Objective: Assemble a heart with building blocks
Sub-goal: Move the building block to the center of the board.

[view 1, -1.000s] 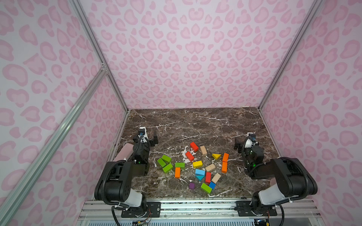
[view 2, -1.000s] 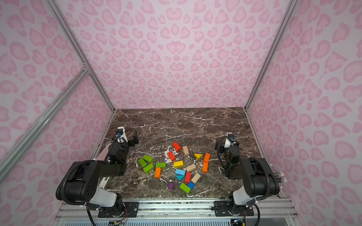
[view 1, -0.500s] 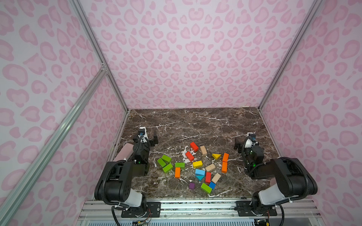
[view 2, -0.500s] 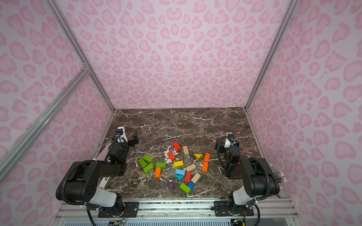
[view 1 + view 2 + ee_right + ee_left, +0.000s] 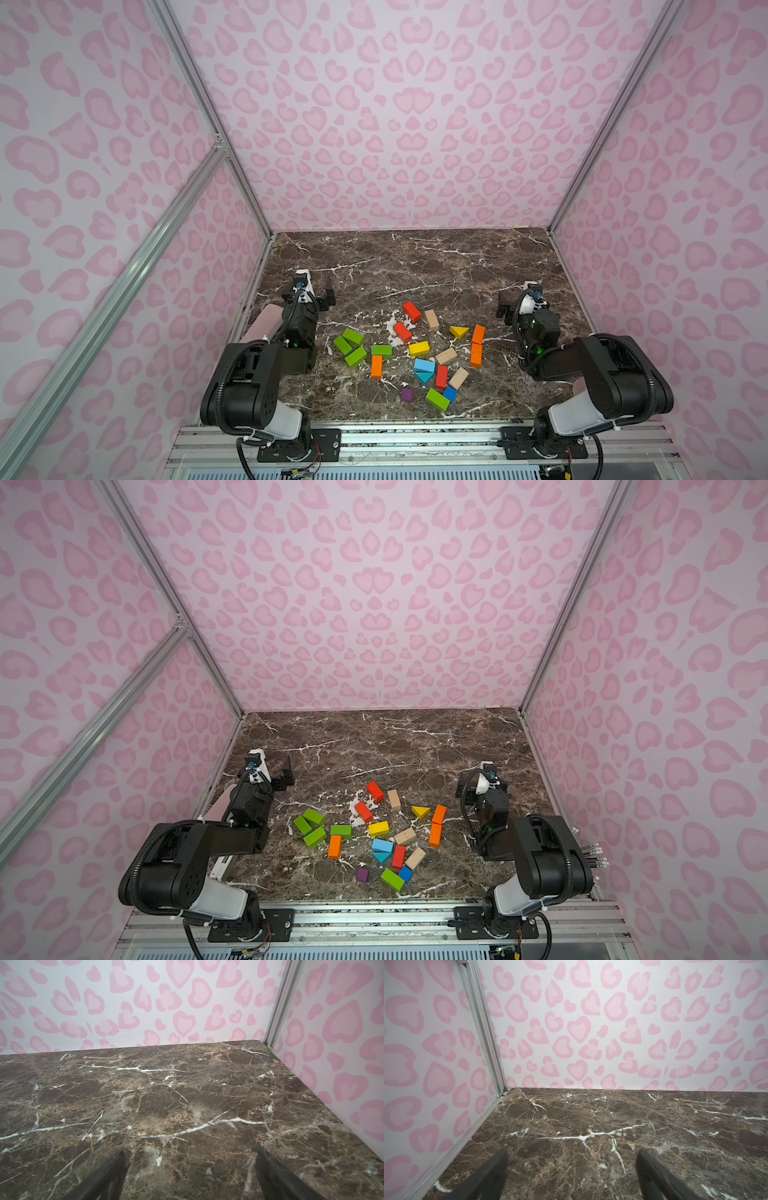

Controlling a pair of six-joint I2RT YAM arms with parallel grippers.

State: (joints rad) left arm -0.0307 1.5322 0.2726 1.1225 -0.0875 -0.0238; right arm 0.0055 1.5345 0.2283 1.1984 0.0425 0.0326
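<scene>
Well, both my grippers stand wide open and hold nothing. My left gripper [image 5: 572, 1152] sits low over the bare marble table [image 5: 591, 1118], close to the left wall [image 5: 425, 1076], and between its fingers I see only stone. My right gripper [image 5: 191, 1150] is the same on the other side, fingers spread over empty stone near the right wall.

The building blocks [image 5: 419, 348] lie flat in a loose scatter on the table between my two arms, toward the front edge and well apart from both grippers; both top views show them. Three green blocks [image 5: 353, 337] huddle together on the side nearest my left arm. Two orange blocks [image 5: 476, 354] lie end to end nearest my right arm, with a yellow wedge [image 5: 459, 331] just beside them. A purple cube [image 5: 407, 395] sits alone near the front, and two red blocks [image 5: 411, 311] with a tan block [image 5: 432, 320] lie farthest back.
</scene>
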